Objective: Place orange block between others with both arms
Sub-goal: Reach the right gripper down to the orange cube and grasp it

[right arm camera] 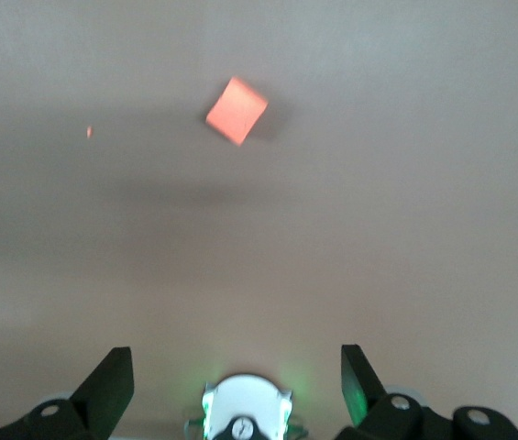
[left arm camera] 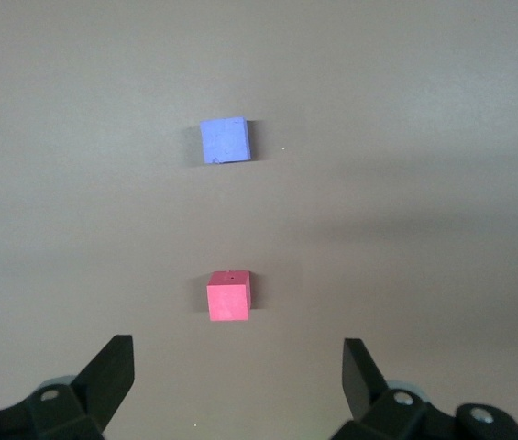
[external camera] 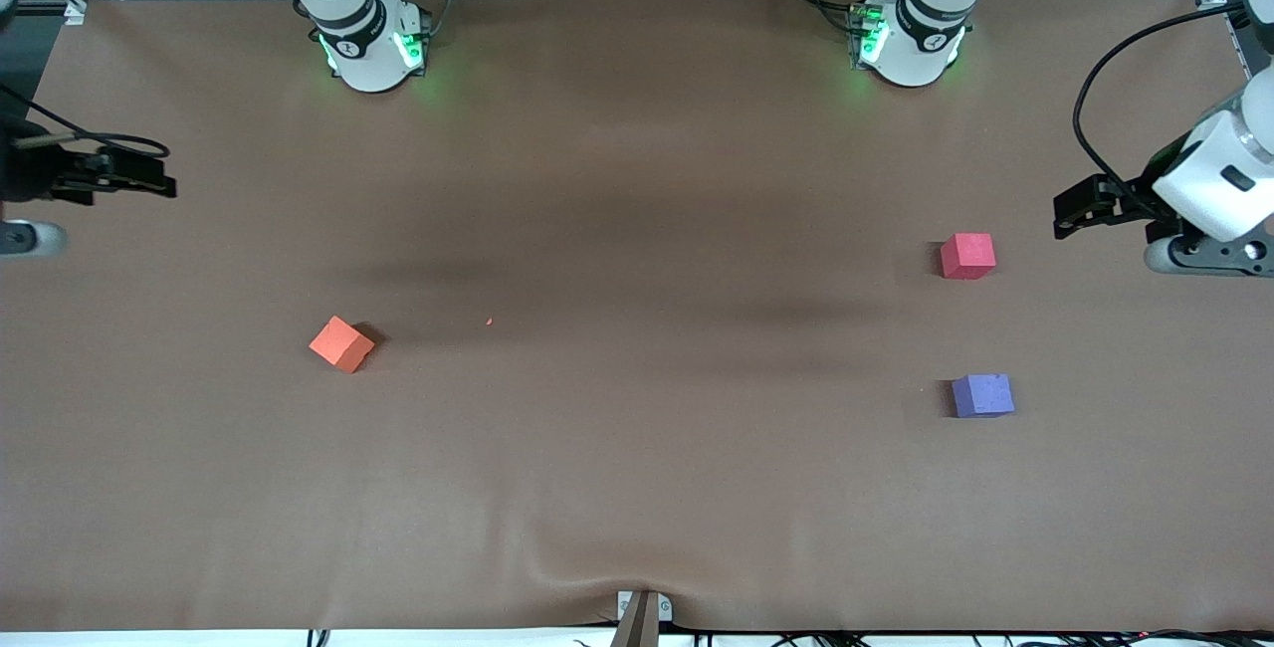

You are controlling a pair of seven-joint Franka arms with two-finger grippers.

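The orange block (external camera: 341, 343) sits on the brown table (external camera: 637, 488) toward the right arm's end, turned so one corner points at the front camera, and nothing touches it. Well apart from it, toward the left arm's end, lie the other two cubes: the pinkish-red cube (external camera: 967, 256) and the purple-blue cube (external camera: 982, 395), the purple-blue one nearer the front camera, with a bare gap of table between them. A tiny orange speck (external camera: 489, 322) lies on the table between the orange block and the middle of the table (too small to tell what it is). The left gripper (external camera: 1067, 214) hangs over the table edge at the left arm's end, not far from the pinkish-red cube; in the front view only part of it shows, since the arm is cut off by the picture's border. In the left wrist view the left gripper's fingers (left arm camera: 110, 376) stand wide apart with nothing between them, and both cubes show past them. The right gripper (external camera: 149, 179) hangs over the edge at the right arm's end, dark and hard to make out in the front view, its arm mostly cut off. In the right wrist view its fingers (right arm camera: 112, 380) are likewise spread wide and hold nothing, with the orange block showing past them, blurred
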